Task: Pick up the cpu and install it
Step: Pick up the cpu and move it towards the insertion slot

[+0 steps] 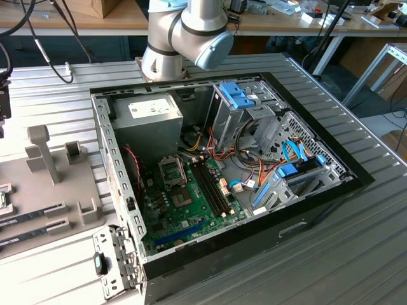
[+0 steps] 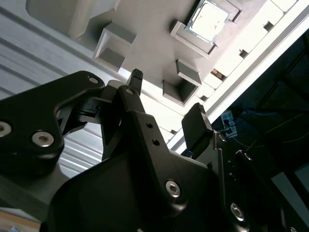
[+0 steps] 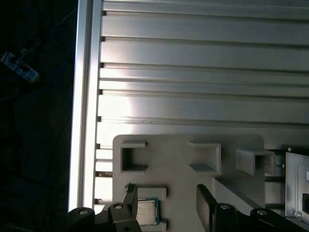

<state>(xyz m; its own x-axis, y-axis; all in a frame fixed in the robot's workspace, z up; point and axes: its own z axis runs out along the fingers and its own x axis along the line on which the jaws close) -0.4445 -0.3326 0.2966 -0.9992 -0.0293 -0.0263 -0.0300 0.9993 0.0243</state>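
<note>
The pincer hangs open and empty, its two dark fingers spread wide above the grey holder plate. The cpu lies flat, silvery top up, in a square pocket of that plate. In the first wrist view it sits off-centre, close by one finger rather than midway. Being square, it offers no long axis. The plate rests on the ribbed surface at the exterior view's left, apart from the open computer case.

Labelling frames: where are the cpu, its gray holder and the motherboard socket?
cpu (image 2: 207, 20): second wrist view, centre of silvery top.
gray holder (image 2: 145, 29): second wrist view, bare flat surface.
motherboard socket (image 1: 172, 171): exterior view, socket middle.
</note>
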